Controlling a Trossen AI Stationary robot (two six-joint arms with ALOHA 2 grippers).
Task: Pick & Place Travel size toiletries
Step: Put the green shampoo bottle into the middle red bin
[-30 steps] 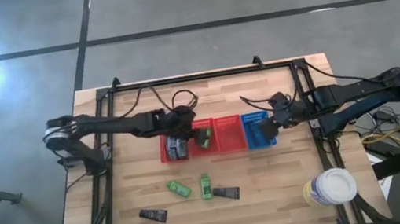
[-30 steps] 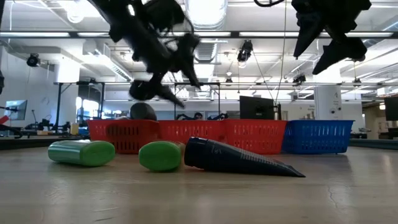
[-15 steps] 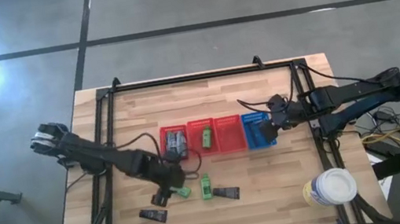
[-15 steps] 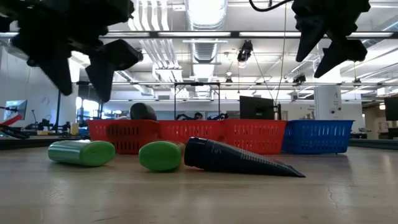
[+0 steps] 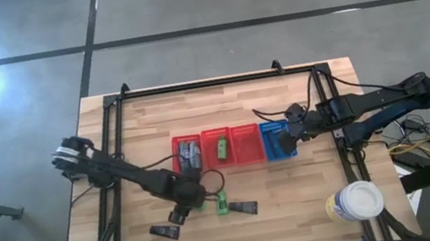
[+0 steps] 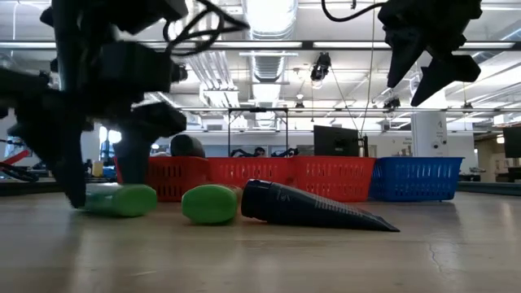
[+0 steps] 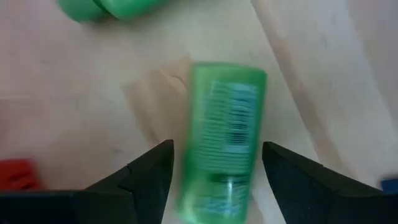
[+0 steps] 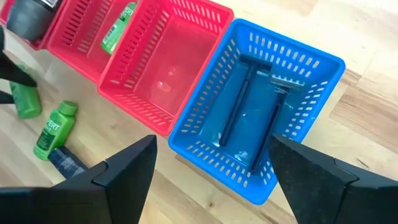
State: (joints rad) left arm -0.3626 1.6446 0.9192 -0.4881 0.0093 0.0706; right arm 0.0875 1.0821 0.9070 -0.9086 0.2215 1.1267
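Left gripper (image 5: 184,211): hanging low over the front of the wooden table (image 5: 315,217), fingers standing apart on either side of a green bottle (image 7: 225,140) that is lying flat on the boards; the fingers are straddling it, not closing on it, and whether they are touching it cannot be told

Second green bottle (image 5: 221,202): lying on the table just beside the left gripper, with a dark tube (image 5: 244,208) touching or nearly touching its far side; in the low view the tapered tube (image 6: 313,208) is lying crosswise to the bottle, its cap end at the bottle's side

Another dark tube (image 5: 164,231): lying alone nearer the table's front edge, close to the left gripper

Row of baskets across the table's middle: three red baskets, then a blue basket (image 8: 323,81). The leftmost red basket (image 5: 176,156) is holding grey rounded containers (image 5: 189,152); the middle red basket (image 5: 211,134) is holding one green bottle (image 5: 222,147); the third red basket (image 8: 205,37) is showing nothing inside

Razors (image 8: 249,93): two dark-blue razors lying lengthwise in the blue basket

Right gripper (image 5: 289,133): hovering above the blue basket, fingers spread wide, gripping nothing

Yellow jar with white lid (image 5: 353,201): standing at the table's front right corner, well apart from the baskets
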